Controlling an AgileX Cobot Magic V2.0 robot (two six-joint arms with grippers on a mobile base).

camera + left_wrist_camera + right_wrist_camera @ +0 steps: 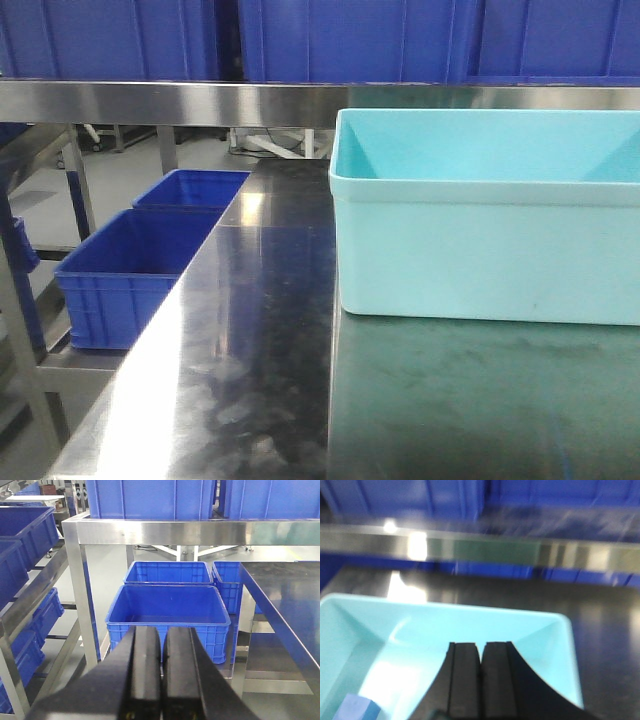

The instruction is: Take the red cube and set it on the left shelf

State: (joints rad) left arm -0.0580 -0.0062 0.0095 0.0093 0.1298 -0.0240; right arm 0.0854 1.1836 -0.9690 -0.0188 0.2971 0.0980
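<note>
Two grippers closed, red cube not located

Both tools show their jaws pressed together with nothing between them. Your left gripper (161, 632) sits off the table's left side, its two dark fingers side by side and touching along their length. Below and ahead of it stands a blue crate (217, 640), open-topped, with a second blue crate (167, 572) just behind it. Both rest low beside the steel table (250, 350). To the far left of that view a slanted steel rack (35, 592) carries more blue bins.

Your right gripper (480, 647) is likewise closed on nothing, and it hangs above the near part of the cyan bin (480, 250). That wrist view is blurred. A small blue object (357, 707) lies in the bin's lower-left corner as the camera sees it; its shape is too soft to name.

You cannot tell where the red cube is. The front camera sees only the bin's outer wall and upper inside edges, and the right wrist view shows only part of its floor.

The cyan bin stands on the right half of the table, under a steel beam (200, 100) that carries a row of large blue crates (340, 40).
</note>
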